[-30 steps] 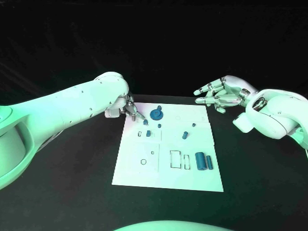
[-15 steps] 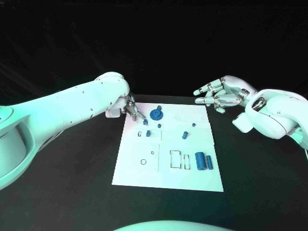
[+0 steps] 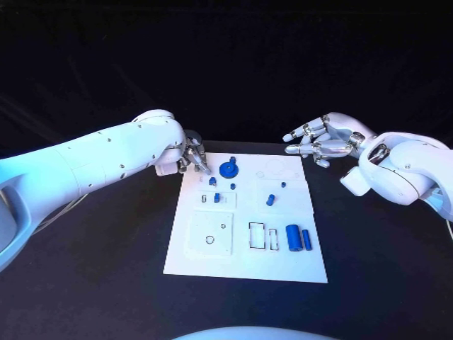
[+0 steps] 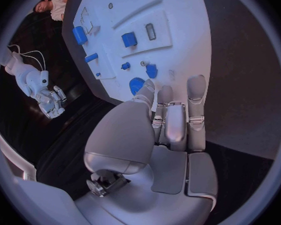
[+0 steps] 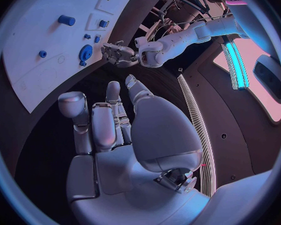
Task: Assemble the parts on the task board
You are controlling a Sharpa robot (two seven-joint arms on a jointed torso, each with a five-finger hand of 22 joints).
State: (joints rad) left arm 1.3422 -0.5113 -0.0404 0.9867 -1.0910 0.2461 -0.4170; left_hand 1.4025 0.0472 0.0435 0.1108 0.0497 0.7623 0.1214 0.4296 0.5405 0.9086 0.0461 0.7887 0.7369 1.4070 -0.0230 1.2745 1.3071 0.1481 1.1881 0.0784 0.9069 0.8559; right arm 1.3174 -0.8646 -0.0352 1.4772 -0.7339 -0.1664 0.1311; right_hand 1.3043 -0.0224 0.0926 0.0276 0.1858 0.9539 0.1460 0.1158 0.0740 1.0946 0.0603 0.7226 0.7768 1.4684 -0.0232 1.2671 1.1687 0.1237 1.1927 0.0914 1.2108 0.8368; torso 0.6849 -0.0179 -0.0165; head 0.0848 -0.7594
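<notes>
Head view: task board [image 3: 245, 265] lay flat mid-table with the blue parts on its far half and right side; the round gear-like part [image 3: 230, 168] sat near the far left corner and two cylinders [image 3: 299, 239] lay side by side toward the right edge. My left hand [image 3: 192, 157] hovered at the board's far left corner just beside the gear-like part, fingers close together and nearly straight, holding nothing. My right hand [image 3: 323, 139] was off the far right corner, clear of the board, fingers partly closed and empty.
</notes>
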